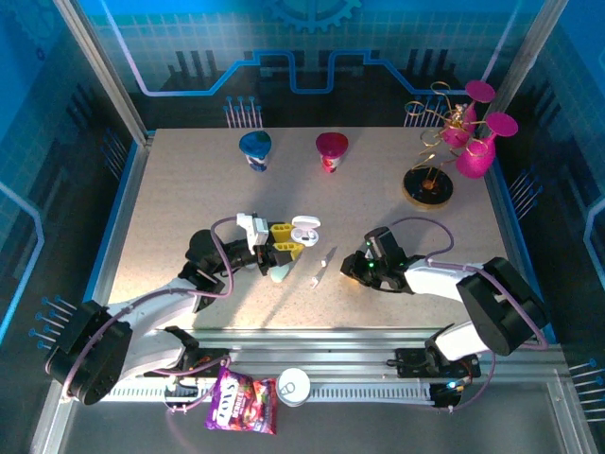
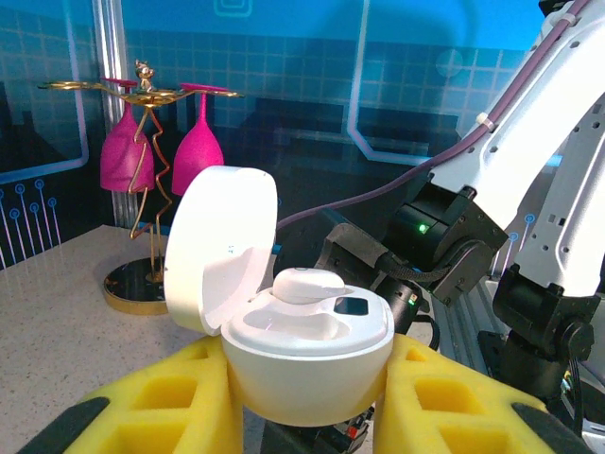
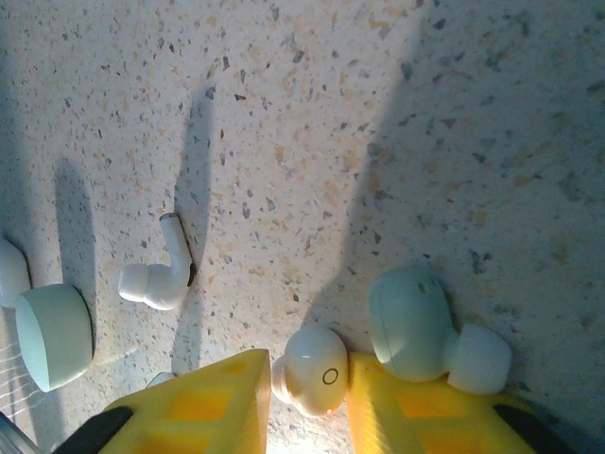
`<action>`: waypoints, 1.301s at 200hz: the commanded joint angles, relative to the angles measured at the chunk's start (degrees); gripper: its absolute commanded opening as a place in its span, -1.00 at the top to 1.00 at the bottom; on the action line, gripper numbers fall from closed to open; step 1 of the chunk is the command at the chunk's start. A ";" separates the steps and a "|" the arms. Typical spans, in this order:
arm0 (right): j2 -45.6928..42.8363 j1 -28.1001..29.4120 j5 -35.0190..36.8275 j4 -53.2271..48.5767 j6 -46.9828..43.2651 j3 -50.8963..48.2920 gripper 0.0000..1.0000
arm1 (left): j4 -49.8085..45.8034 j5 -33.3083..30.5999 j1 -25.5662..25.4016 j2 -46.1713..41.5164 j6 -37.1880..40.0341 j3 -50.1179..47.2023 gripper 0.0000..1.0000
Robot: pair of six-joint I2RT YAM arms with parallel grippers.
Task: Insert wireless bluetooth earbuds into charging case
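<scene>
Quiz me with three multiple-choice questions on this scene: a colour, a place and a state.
1. What colour are the glasses on the rack? A green; B clear; C pink.
2. Where is the round white earbud? A on the rack; B between the right fingers; C on the floor.
3. How is the lid of the case in the left fingers? A open; B shut; C taken off.
Answers: C, both hanging glasses are pink. B, a yellow finger sits against each side of it. A, the lid stands tilted up on its hinge.
</scene>
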 commanded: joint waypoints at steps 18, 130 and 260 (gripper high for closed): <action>2.86 0.61 -1.58 6.33 -0.54 1.48 0.53 | 0.10 -0.22 0.04 -1.20 1.81 -0.38 0.50; -7.32 1.15 4.00 -6.76 -6.15 4.10 0.65 | -0.64 -1.06 0.08 -0.65 3.25 -0.38 0.50; -20.10 14.59 19.23 -33.98 -23.58 28.77 0.60 | -6.77 -8.84 0.11 9.72 10.55 2.95 0.51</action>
